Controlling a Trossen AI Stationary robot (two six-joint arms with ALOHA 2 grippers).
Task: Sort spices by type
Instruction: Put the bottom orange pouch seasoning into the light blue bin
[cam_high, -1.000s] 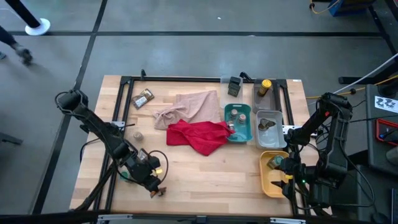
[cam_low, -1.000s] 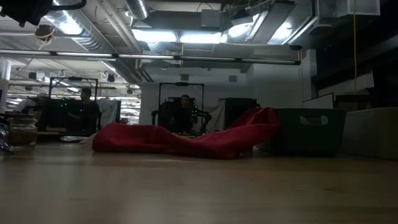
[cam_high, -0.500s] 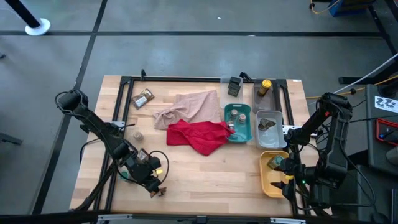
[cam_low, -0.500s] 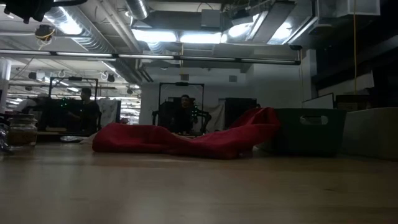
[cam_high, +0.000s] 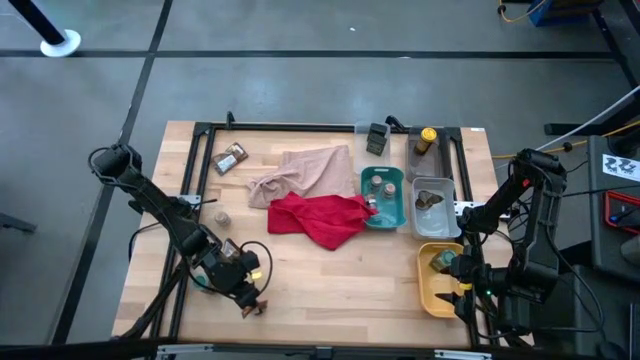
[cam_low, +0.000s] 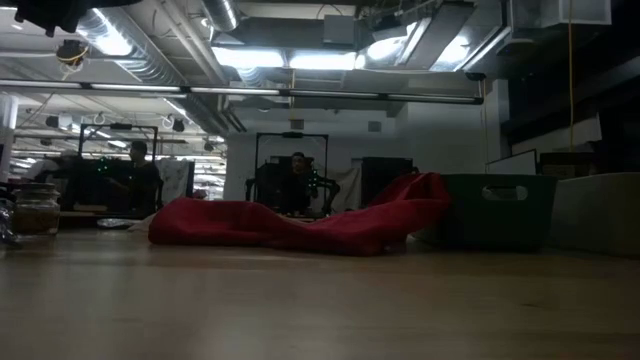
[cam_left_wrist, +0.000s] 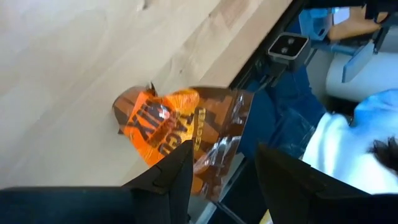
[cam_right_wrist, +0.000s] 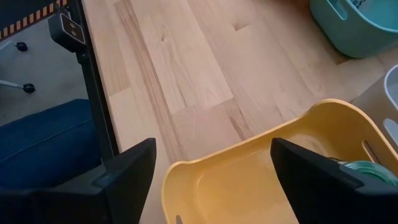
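The left hand is low at the front edge of the worktop, on the left side, and its two dark fingers are part open above a crinkly orange-brown sachet; in the left wrist view the sachet lies beyond the fingertips and its far end lies on the wood near the edge of the worktop. The right hand is at the front right corner, just above the yellow tray, and its fingers are spread wide with nothing between them; one jar with a green lid lies inside this yellow tray. The other spices are in different places: a second sachet lies at the back left of the worktop, two small jars stand on the bare wood on the left, near the left arm, and a yellow-capped bottle is in the clear tray at the back right. The teal tray holds small jars with pale greyish lids, and beside it, on its right, another clear tray holds some brownish thing which I cannot name exactly. A beige cloth and a red cloth lie crumpled in the middle, the red one touching the teal tray. In the low view the red cloth is seen across the worktop, and a person sits in the room behind it
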